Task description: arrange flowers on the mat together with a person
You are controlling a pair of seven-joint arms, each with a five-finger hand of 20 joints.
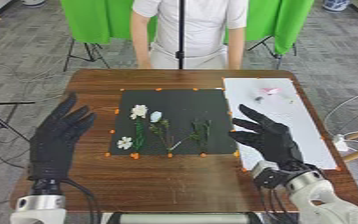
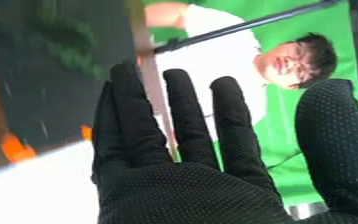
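The black mat (image 1: 193, 102) lay on the brown wooden counter (image 1: 175, 187), orange tape (image 1: 135, 156) along its edges. Bare wood formed a wide band between the mat's near edge and the counter's near edge, and a narrower one beyond the mat's far edge. A white sheet (image 1: 273, 127) ran beside the mat's right edge, with a pink flower (image 1: 270, 91) on it, past the mat's far right corner.

On the mat's left half, a white blossom (image 1: 139, 111) stood at the far end of its upright axis, its green stem running down to the near edge. A white bud (image 1: 156, 116) just right of it also faced the far edge, its stem slanting slightly right. An open white flower (image 1: 125, 143) lay by the near left corner, and leafy green stems (image 1: 204, 134) ran near to far on the right half.

The left hand (image 1: 53, 145) was left of the mat, fingers extended, slightly apart. The right hand (image 1: 271, 142) was over the white sheet, fingers straight, gaps between them, thumb well apart
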